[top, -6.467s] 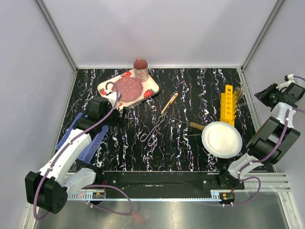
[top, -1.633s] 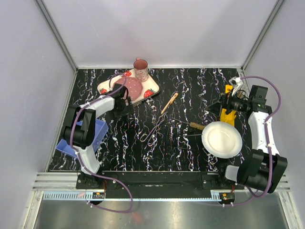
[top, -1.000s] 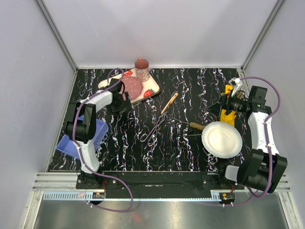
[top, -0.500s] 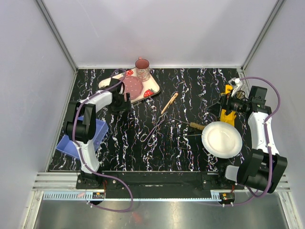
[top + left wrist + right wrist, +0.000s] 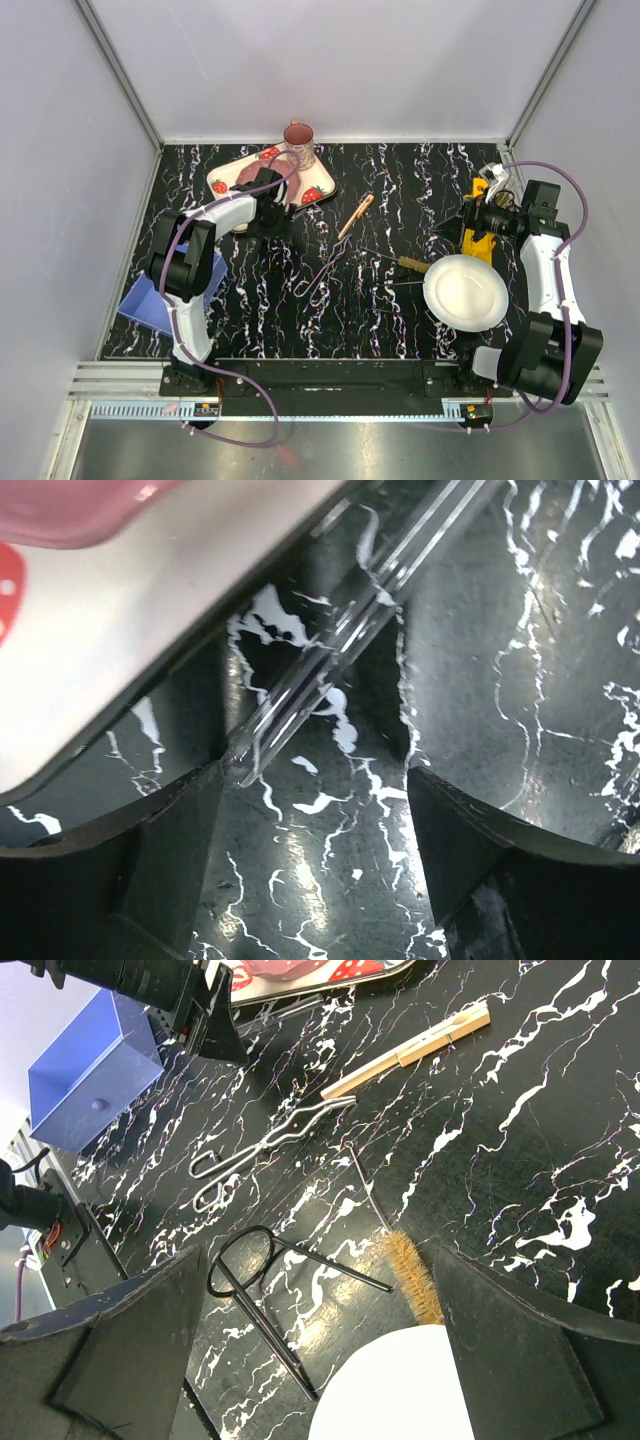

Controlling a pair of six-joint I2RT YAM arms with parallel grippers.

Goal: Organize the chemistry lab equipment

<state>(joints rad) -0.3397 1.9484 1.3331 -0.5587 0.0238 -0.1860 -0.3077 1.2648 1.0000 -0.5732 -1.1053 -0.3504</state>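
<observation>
Looks evenly lit, with pale grey walls [image 5: 330, 60], aluminium corner posts [image 5: 118, 72] and a black white-veined table [image 5: 400, 170].

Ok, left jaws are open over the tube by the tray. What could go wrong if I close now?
The test tube lies slanted between the open left jaws, its end near one tip; closing may spin it or squeeze it out. It lies close beside the tray edge; a jaw could catch the tray and jolt the mug.

Left arm [image 5: 212, 216] extended forward, left gripper [image 5: 281, 217] angled down, jaws apart. Right arm [image 5: 549, 268] bent inward, right gripper [image 5: 464, 222] jaws apart.
</observation>
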